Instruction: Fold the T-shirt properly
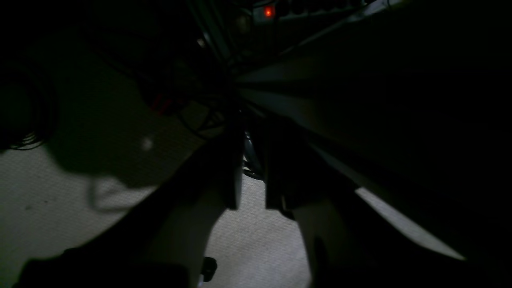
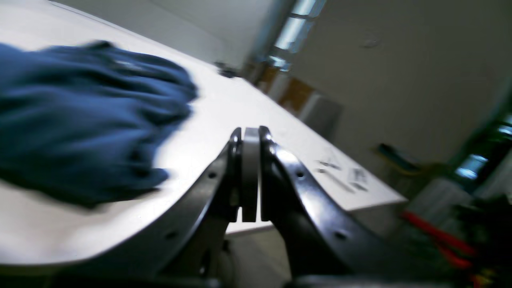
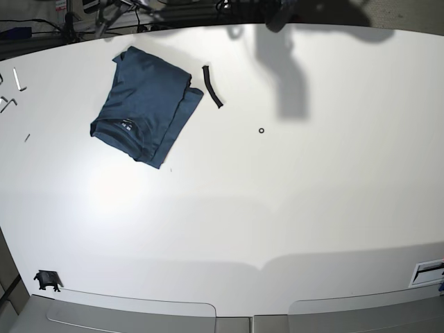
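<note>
Two small items, a black strip (image 3: 212, 86) and ring (image 3: 261, 130), lie beside the folded T-shirt (image 3: 146, 104); right tool (image 2: 250, 176) pressed together, left tool (image 1: 252, 204) slightly spread.

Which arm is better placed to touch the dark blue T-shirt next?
Probably the right arm. Its wrist view shows the folded dark navy-blue cotton T-shirt close beside its shut fingers on the white table. The left wrist view shows only dim floor.

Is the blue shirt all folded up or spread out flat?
Folded. The dark navy-blue cotton T-shirt lies as a compact rectangle on the white table, sleeves tucked in, neck label showing at one edge.
</note>
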Available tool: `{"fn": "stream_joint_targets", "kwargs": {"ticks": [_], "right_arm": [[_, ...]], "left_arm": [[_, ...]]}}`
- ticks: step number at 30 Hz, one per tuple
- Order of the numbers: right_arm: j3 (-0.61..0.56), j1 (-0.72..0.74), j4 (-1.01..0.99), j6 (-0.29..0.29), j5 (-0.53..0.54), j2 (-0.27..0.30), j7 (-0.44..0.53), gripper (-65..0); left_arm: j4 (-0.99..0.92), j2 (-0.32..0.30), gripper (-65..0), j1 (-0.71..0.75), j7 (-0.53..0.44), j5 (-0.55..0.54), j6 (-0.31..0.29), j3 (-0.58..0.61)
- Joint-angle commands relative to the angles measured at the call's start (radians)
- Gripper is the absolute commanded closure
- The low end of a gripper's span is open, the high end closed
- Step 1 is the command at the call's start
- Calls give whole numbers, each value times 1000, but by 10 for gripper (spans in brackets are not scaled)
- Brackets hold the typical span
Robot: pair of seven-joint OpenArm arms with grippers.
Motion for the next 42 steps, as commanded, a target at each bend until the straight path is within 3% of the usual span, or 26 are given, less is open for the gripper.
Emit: {"fn": "stream_joint_targets", "kwargs": {"ticks": [1,6,11,18,25,30,42], "right_arm": [[-3,-29,8,-10,14,6,29,0],[-51,-100,-7,-10,61,40,29,0],[-208,-156,-122,-10,116,116,29,0],[-475,-164,-430,-10,117,229,29,0],[-683,-164,-757,-10,116,268,29,0],[-734,-165,-960,-10,116,268,29,0],[-733,-239,-960,-10,116,298,29,0]], "left_arm": [[5,6,-81,12,-13,2,-11,2],[5,6,-81,12,-13,3,-11,2],[5,6,-81,12,-13,3,-11,2],[5,6,-81,12,-13,2,-11,2],[5,6,-81,12,-13,2,-11,2],[5,5,-81,12,-13,3,-11,2],[5,5,-81,12,-13,3,-11,2]]}}
